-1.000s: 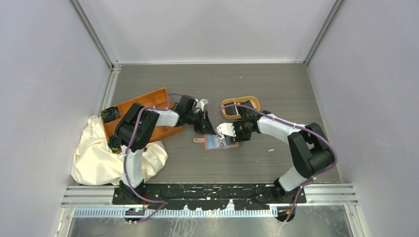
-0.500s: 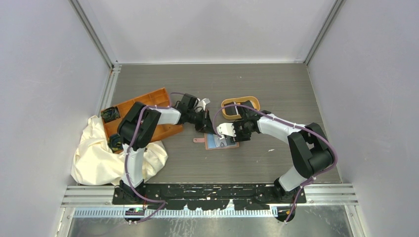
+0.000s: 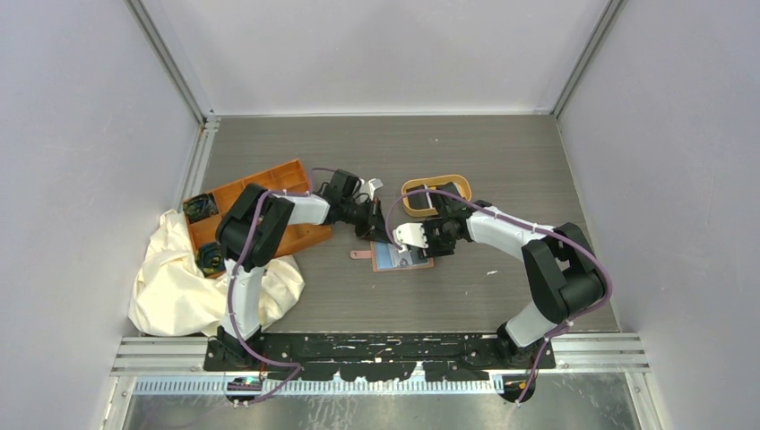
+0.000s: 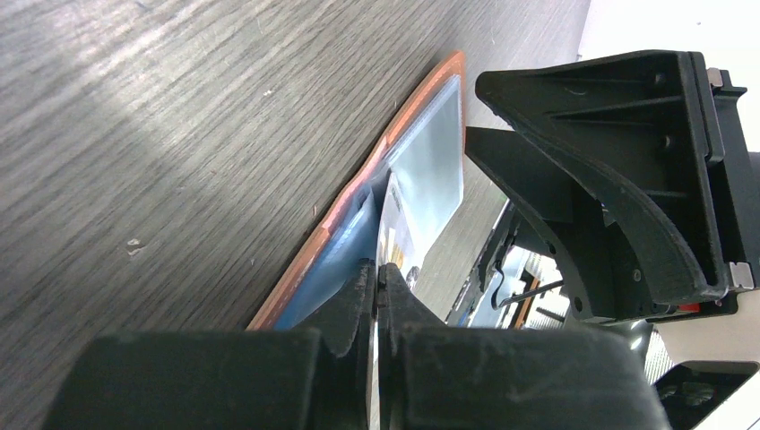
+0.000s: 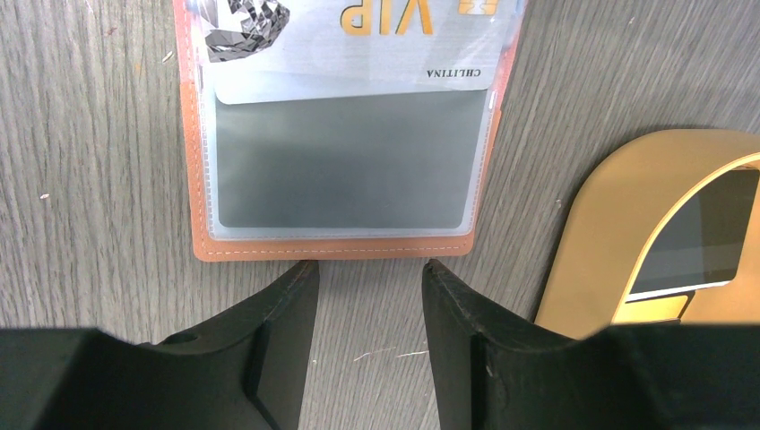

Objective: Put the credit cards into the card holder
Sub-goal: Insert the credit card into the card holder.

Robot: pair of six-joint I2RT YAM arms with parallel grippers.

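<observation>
The pinkish-brown card holder (image 3: 401, 259) lies open on the table, its clear and bluish pockets facing up (image 5: 341, 161). A silver credit card marked VIP (image 5: 358, 36) sits partly inside the clear pocket. My left gripper (image 3: 375, 230) is shut on that card's thin edge (image 4: 392, 228), angled down at the holder's far side (image 4: 421, 98). My right gripper (image 5: 369, 269) is open, its fingertips (image 5: 300, 278) resting on the table right at the holder's stitched edge. Nothing lies between its jaws. In the top view the right gripper (image 3: 421, 245) is at the holder's right end.
An oval tan-rimmed tray (image 3: 436, 195) stands just behind the right gripper, with a dark card (image 5: 695, 233) inside. An orange compartment tray (image 3: 269, 210) holding small dark items is at the left, and a crumpled cream cloth (image 3: 179, 287) lies in front of it.
The left arm's elbow and wrist have shifted very slightly. The card holder and the right arm have not moved.
</observation>
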